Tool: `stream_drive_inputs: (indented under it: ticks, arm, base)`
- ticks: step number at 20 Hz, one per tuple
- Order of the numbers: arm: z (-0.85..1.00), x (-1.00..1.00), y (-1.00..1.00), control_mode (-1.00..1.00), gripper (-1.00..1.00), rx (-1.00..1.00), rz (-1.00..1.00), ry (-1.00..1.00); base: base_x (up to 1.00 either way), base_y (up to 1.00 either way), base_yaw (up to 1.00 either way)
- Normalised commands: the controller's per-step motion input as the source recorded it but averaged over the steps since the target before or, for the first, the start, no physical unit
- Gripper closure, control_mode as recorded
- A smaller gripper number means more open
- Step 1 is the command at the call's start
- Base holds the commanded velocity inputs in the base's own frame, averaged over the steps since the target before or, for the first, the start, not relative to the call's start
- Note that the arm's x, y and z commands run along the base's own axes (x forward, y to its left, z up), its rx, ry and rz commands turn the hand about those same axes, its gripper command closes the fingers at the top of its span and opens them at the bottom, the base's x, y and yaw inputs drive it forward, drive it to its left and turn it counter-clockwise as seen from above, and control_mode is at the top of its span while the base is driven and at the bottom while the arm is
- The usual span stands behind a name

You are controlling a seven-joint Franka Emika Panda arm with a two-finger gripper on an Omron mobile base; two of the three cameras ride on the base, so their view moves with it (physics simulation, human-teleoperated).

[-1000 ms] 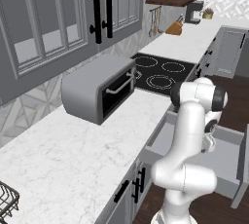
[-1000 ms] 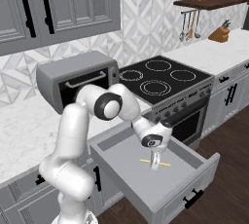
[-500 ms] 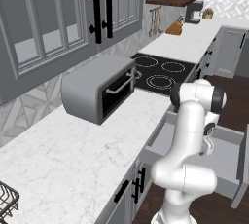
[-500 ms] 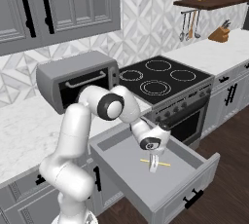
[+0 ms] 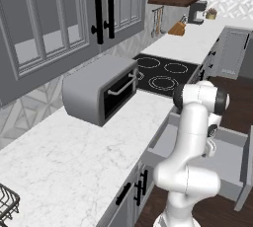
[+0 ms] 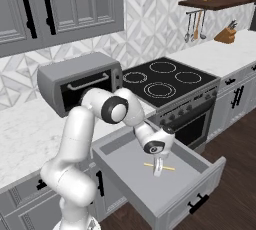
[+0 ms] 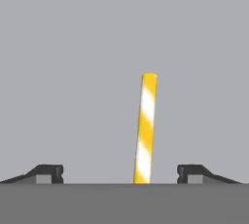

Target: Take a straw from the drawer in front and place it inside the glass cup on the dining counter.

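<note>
Change: gripper (image 6: 158, 170) has sunk lower into the open drawer (image 6: 197, 190) over the past second.
Fingers: apart, straddling the straw (image 7: 145, 129), nothing clamped.
Straw: flat on the drawer floor, between the fingertips.
Meaning: grasp looks imminent; lift and cup remain.

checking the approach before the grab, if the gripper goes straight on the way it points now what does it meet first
Most likely the straw, lying on the drawer floor between the open fingertips of the gripper. It lies right of centre, so one finger could meet the grey floor first; depth is hard to judge.
</note>
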Motion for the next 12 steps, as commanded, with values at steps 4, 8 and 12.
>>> stream_drive_inputs:
  ticks: [4,8,12]
  arm:
    - [-0.02,0.11,0.00,-1.00,-1.00,0.00,0.04,0.00]
    - [-0.10,0.08,0.00,-1.00,-1.00,0.00,0.04,0.00]
    - [-0.31,0.04,0.00,-1.00,-1.00,0.00,0.01,0.01]
  base:
    - [0.00,0.00,0.00]
    - [0.00,0.00,0.00]
    - [0.00,0.00,0.00]
